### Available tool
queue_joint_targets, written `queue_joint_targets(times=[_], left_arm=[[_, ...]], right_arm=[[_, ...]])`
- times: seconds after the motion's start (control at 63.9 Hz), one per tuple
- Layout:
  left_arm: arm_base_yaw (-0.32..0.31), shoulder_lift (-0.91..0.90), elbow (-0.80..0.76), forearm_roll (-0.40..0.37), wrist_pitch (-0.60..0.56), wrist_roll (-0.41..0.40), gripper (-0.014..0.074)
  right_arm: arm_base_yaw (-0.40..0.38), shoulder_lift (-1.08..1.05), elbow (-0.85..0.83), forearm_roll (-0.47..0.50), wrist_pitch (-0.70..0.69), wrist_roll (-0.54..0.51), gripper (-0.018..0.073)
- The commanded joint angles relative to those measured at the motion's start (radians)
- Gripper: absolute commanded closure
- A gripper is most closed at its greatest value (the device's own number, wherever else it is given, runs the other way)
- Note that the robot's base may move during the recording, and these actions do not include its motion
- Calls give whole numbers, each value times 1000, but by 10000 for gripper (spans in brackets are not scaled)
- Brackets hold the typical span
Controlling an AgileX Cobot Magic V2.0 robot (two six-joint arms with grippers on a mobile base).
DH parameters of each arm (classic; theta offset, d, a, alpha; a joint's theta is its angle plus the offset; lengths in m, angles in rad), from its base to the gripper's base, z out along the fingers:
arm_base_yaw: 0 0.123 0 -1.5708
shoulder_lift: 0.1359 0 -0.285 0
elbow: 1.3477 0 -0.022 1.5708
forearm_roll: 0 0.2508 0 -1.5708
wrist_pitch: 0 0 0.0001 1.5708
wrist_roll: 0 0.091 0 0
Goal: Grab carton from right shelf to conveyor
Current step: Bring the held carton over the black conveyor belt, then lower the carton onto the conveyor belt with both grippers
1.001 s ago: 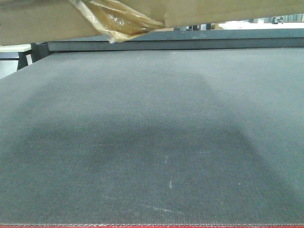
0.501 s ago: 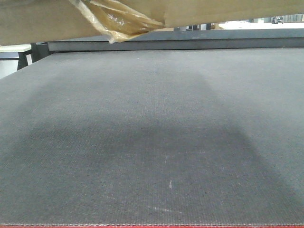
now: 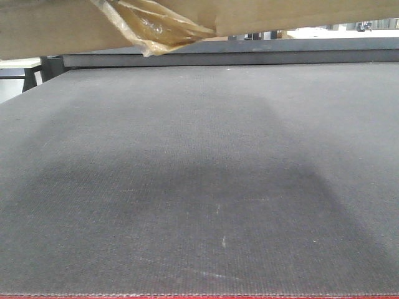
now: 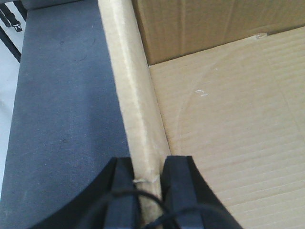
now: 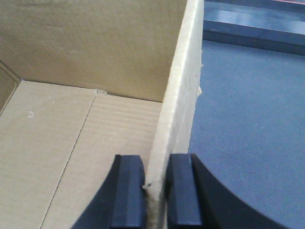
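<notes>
The brown carton (image 3: pixel 43 28) hangs at the top of the front view, above the far part of the dark grey conveyor (image 3: pixel 199 187), with wrinkly yellowish tape (image 3: pixel 156 28) dangling from its underside. My left gripper (image 4: pixel 148 167) is shut on the carton's left wall (image 4: pixel 126 71); the open inside of the carton (image 4: pixel 228 124) lies to its right and the conveyor (image 4: pixel 66 95) to its left. My right gripper (image 5: pixel 155 162) is shut on the carton's right wall (image 5: pixel 183 81), with the conveyor (image 5: pixel 248 124) to its right. The shelf is out of view.
A thin red edge strip (image 3: pixel 199 297) runs along the belt's near edge. A dark metal frame (image 3: pixel 218 57) closes the belt's far end. Black legs and a pale surface (image 3: pixel 22 65) stand past the far left corner. Light floor (image 4: pixel 5 86) shows left of the belt.
</notes>
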Motion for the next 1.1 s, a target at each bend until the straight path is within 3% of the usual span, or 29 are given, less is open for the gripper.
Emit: queue_joint_targets(times=[0.0,0.329,0.454,0.548,0.688,1.08], left_arm=[[-1,-11,-4,51,-23,9,613],[16,-11,-4,32,-98,9,613],[88,0,-4,-72,-144,32,613],[183,33,-4,-171,-183,83,613],[259,105,-4,-231,-182,115,613],[285,311,-4,-217,-275,122,613]], right_arm=[[0,-15,-7,11,-42,-13,629],[-12,20,-7,23,-32,-13,629],[-53,84,-7,23,-14,-13,629],[-93,163,-7,23,-14,-13,629],[-132,249,-7,23,-47,-13,629],[-159,442,-7,17,-185,-13,629]])
